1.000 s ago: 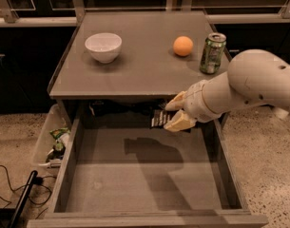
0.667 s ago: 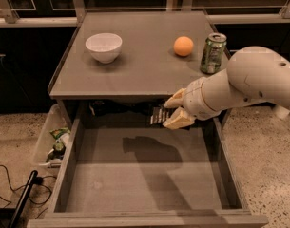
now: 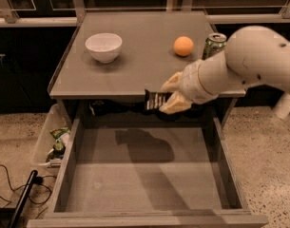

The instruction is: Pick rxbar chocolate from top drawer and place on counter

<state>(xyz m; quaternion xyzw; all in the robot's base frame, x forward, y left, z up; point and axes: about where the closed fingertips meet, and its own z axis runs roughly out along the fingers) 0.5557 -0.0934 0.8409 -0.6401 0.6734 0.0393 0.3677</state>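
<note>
The rxbar chocolate (image 3: 155, 100) is gripped between the closed fingers of the gripper (image 3: 165, 99). It is now carried slightly higher than a second ago, clear of the top drawer (image 3: 63, 175), level with the front edge of the counter (image 3: 144, 56), right of centre. Placement is judged near.

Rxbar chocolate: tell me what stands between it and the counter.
Nothing visible does. The tool holds the rxbar chocolate at the front edge of the counter, above the open top drawer. The counter just behind it is bare; the white bowl, orange and green can sit farther back.
</note>
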